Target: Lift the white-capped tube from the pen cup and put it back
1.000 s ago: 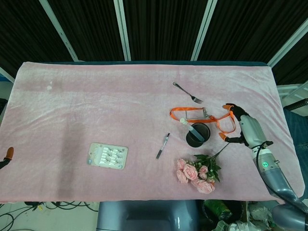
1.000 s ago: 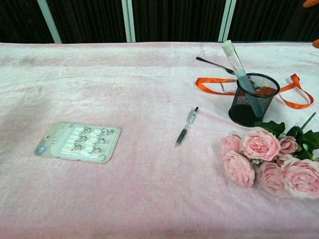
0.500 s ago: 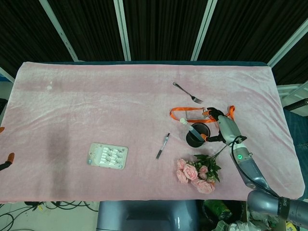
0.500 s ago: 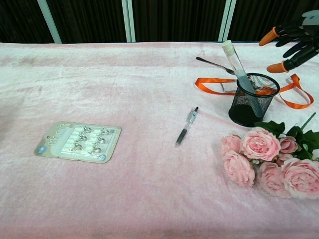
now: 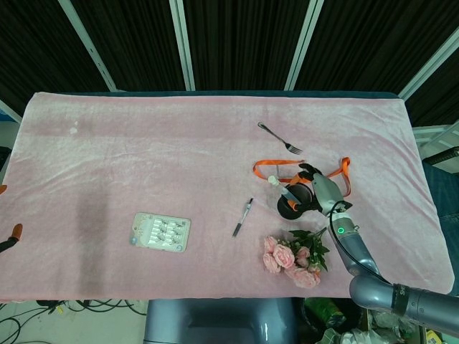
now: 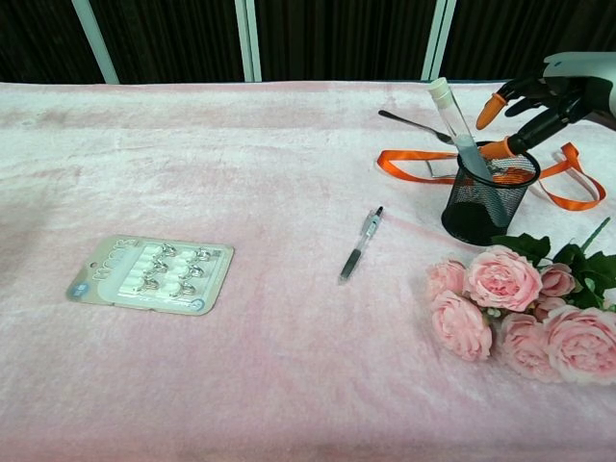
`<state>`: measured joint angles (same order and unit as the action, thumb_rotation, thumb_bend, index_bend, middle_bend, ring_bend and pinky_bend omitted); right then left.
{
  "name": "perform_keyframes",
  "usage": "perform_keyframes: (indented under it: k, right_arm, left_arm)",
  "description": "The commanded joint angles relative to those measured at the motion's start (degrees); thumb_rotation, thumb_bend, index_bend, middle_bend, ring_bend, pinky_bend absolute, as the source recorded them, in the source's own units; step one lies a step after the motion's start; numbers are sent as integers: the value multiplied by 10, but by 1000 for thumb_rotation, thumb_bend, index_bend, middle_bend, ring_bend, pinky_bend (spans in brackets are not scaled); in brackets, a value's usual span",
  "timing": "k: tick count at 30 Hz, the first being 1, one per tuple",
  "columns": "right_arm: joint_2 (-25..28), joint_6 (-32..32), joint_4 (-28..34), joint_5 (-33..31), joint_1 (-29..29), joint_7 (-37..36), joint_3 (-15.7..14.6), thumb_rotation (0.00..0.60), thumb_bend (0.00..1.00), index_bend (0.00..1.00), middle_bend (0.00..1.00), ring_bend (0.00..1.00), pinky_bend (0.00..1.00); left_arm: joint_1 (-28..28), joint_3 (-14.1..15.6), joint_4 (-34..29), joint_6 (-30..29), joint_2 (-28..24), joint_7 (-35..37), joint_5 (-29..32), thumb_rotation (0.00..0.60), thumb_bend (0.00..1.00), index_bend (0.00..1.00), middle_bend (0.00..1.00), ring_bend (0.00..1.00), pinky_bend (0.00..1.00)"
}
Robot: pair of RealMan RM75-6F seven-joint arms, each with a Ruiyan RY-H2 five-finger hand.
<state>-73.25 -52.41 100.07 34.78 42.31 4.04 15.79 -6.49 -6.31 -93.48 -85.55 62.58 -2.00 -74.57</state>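
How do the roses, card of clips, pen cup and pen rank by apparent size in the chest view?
Largest to smallest:
1. roses, though nearest the camera
2. card of clips
3. pen cup
4. pen

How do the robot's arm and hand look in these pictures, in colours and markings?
The right hand has black fingers with orange tips and a pale grey back. Its arm is silver-grey with a small green light. Of the left hand only two orange tips and a bit of black finger show at the edge.
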Motion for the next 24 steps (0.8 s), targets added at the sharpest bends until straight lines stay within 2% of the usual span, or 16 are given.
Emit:
perform_keyframes:
  k: [1,9,24]
  right_arm:
    - [-15,-10,-9,1,3,6,-3,600,154,457,103,94,163]
    - [-35,-26,-27,9,2,18,-5,600,155,490,103,94,163]
    - [-50,-6,-51,-6,7,18,0,600,161,514,104,94,163]
  left_arm:
    - [1,0,-1,-1,0,0,-2,600,337,132,93,0,19]
    - [5,-4,-4,0,-2,1,-1,600,336,132,93,0,18]
    - [8,-9,-6,5,-3,-2,5,600,336,133,92,0,18]
